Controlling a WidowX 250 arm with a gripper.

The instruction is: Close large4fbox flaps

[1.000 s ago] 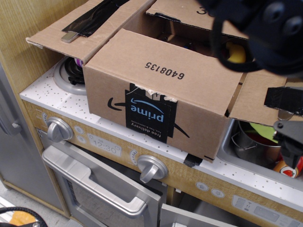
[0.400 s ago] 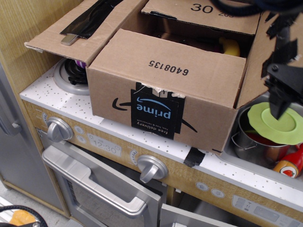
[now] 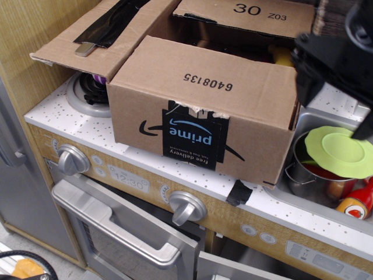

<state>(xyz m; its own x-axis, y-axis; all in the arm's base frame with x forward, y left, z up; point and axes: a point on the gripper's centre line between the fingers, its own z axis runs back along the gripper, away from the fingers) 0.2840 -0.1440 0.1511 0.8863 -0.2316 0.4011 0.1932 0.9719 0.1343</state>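
While the box (image 3: 201, 111) is sitting open across the middle of the frame, I am working on its right-hand flap.

I am judging that this step goes best if I keep pressing that right flap, which I can no longer make out behind the arm, inward over the opening from its outer edge, low and flat, so it folds at the crease instead of springing back or shoving the box along the white countertop (image 3: 70, 119). Left flap (image 3: 99, 35) is lying splayed outward at upper left, far flap (image 3: 245, 14) is leaning at the top edge, and the near one (image 3: 204, 70) is folded inward over the opening, so the other two need attention afterward. Gripper (image 3: 335, 64) is filling the upper right as a dark blur against the box's right edge; it is spread wide, but I cannot tell what it is touching. Beside it, a steel pot (image 3: 317, 175) with a green lid (image 3: 338, 151) is sitting close, worth avoiding.
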